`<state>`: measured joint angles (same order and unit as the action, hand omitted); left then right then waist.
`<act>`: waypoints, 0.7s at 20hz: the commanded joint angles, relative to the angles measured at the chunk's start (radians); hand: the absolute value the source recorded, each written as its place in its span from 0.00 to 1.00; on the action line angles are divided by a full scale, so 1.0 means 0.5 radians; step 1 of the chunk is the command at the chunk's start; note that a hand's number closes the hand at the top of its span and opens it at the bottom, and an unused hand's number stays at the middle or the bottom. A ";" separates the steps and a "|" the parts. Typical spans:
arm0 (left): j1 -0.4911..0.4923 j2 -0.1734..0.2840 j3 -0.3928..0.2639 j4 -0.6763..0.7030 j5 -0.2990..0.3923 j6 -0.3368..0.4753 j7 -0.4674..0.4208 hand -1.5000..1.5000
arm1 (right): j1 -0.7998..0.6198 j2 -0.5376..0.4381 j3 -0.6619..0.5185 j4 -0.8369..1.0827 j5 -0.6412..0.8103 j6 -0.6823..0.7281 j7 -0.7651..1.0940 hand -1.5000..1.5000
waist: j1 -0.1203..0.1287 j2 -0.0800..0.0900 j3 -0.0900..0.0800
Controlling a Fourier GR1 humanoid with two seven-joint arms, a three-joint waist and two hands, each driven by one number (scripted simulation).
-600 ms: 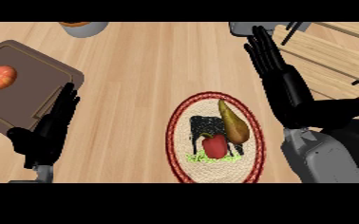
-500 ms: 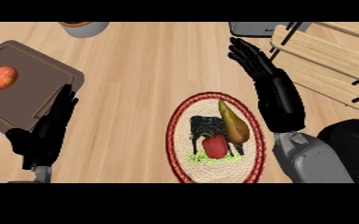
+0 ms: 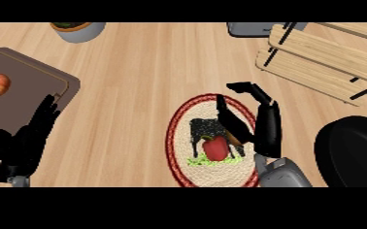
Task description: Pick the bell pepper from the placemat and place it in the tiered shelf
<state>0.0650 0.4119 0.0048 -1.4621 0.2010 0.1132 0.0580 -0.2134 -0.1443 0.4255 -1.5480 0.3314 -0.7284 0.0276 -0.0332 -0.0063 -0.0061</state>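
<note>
Now the wooden counter carries the tiered shelf of pale wooden slats at the upper right, a dark brown tray at the left, and the round woven placemat with a red rim in the lower middle. On this placemat stands the red bell pepper, and the right hand hangs just over its right side with the fingers bent and spread apart, holding nothing. At the lower left edge the left hand rests open with straight fingers, well apart from the placemat, and a grey plant pot is at the upper left.
</note>
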 commanded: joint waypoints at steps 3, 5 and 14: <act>-0.053 0.071 0.050 0.025 0.048 -0.088 0.079 0.50 | 0.317 0.280 0.671 0.109 0.545 -0.703 0.172 0.00 | 0.065 0.004 0.009; -0.002 -0.023 -0.007 0.083 0.007 -0.084 -0.029 0.50 | 0.374 0.283 0.737 0.107 0.856 -0.776 0.424 0.00 | 0.049 0.003 0.006; 0.034 0.038 0.079 0.034 0.037 -0.058 0.024 0.50 | 0.789 0.288 0.383 0.081 1.778 -0.131 1.067 0.00 | -0.030 -0.016 -0.010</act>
<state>0.0673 0.4330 0.0391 -1.4377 0.2243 0.0756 0.0766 0.1146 -0.0057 0.6430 -1.4816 1.0603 -0.9083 0.4239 -0.0431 -0.0118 -0.0093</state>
